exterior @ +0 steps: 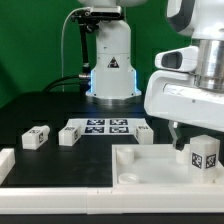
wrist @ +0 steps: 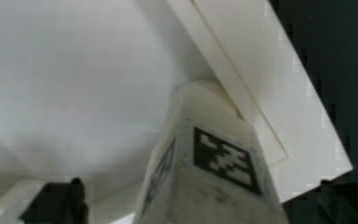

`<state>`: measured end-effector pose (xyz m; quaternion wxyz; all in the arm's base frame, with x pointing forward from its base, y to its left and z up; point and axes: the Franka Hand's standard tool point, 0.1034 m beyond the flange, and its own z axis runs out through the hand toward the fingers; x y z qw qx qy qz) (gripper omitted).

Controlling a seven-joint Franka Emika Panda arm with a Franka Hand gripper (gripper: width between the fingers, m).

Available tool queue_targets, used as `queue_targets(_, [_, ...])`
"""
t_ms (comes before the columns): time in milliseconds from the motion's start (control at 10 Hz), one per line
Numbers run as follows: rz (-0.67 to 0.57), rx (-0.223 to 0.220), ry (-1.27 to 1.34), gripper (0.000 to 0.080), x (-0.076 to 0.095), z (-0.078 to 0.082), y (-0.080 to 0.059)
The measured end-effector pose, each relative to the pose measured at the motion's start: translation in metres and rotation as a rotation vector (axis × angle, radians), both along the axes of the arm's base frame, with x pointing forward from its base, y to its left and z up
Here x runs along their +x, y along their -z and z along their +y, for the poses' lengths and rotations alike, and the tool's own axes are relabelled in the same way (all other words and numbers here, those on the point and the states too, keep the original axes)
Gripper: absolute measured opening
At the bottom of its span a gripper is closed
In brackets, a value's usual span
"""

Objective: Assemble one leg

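Observation:
The leg (exterior: 203, 155), a stubby white block with a black-and-white tag, stands upright in the corner of the large white panel (exterior: 150, 168) at the exterior view's right. My gripper (exterior: 196, 138) hangs right over it, one dark finger (exterior: 176, 134) showing beside it. In the wrist view the leg (wrist: 215, 150) runs between the two dark fingertips (wrist: 60, 202), with a strip of panel (wrist: 87, 90) showing between finger and leg. The jaws stand open around the leg, not touching it.
Three more tagged white legs (exterior: 37, 137), (exterior: 69, 133), (exterior: 143, 131) lie on the black table beside the marker board (exterior: 105, 126). A white rail (exterior: 5, 165) sits at the exterior view's left edge. The arm's base (exterior: 112, 60) stands behind.

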<state>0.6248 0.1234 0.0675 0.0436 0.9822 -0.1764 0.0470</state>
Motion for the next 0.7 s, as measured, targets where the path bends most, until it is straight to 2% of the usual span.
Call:
queue_targets(400, [0.031,-0.025,-0.397,0.0649,0.003,-0.005,-0.004])
queue_targets(700, [0.065,-0.065,-0.706,0.0649,0.005,-0.013,-0.004])
